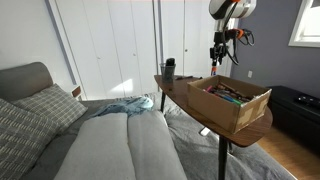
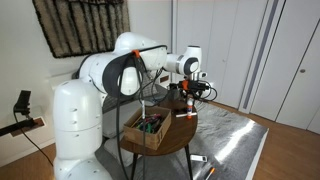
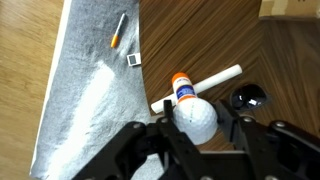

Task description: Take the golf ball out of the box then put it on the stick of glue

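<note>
A white golf ball is held in the pincer, whose dark fingers are closed against its two sides. Just above the ball, an orange-capped glue stick is seen upright next to a white rod on the wooden bench. A dark round object is located right of the ball. Upper left of the ball, an orange pen is seen on grey cloth.
</note>
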{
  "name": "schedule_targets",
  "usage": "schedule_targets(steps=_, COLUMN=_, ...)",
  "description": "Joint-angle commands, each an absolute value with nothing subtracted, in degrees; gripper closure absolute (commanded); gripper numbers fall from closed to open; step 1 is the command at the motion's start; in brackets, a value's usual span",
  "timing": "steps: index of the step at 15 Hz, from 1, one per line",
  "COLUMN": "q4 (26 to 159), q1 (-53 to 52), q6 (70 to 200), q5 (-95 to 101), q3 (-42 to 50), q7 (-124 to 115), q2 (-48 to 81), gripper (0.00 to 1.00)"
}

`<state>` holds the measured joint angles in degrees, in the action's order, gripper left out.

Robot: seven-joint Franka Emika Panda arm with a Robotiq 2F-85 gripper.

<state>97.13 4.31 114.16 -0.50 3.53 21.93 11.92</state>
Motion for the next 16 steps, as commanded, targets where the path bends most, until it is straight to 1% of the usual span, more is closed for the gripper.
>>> schedule_targets(steps=1, q4=96.01, q1=4.5, q6=114.07, q5=0.95, q3=3.07, q7=20.72, q2=12.55, gripper=0.21)
schedule_targets(steps=2, q4=96.01, q1=4.49, q6=114.07, q5=0.95, q3=3.07, q7=20.7, q2=12.56, gripper=0.15)
schedule_targets(steps=3, q4=96.0, q1=4.5, q6=114.06, q5=0.94, q3=3.07, q7=20.7, q2=12.58, gripper=0.06)
schedule_targets(steps=4, q4=96.03, q1=4.48, q6=114.07, q5=0.98, q3=3.07, q7=20.66, q2=12.55, gripper=0.02)
schedule_targets(steps=5, q4=96.06, q1=4.49, q6=114.08, q5=0.95, q3=3.06, q7=20.7, q2=12.51, gripper=0.0)
schedule_targets(steps=8, q4=96.57, q1=4.47, q6=113.78, q5=0.97, q3=3.01, q7=21.07, q2=11.18, gripper=0.0)
schedule_targets(steps=10, q4=98.31, q1=4.51, q6=113.59, q5=0.92, q3=2.95, q7=22.05, q2=7.58, gripper=0.0)
schedule_targets(steps=11, q4=100.27, q1=4.78, q6=115.66, q5=-0.3, q3=2.74, q7=24.04, q2=4.74, gripper=0.0)
schedule_targets(steps=15, q4=103.33, q1=4.55, q6=118.37, q5=-1.38, q3=2.7, q7=35.2, q2=-2.99, gripper=0.0)
schedule_targets(steps=16, q4=98.61, q1=4.29, q6=116.24, q5=-0.62, q3=3.2, q7=30.54, q2=2.3, gripper=0.0)
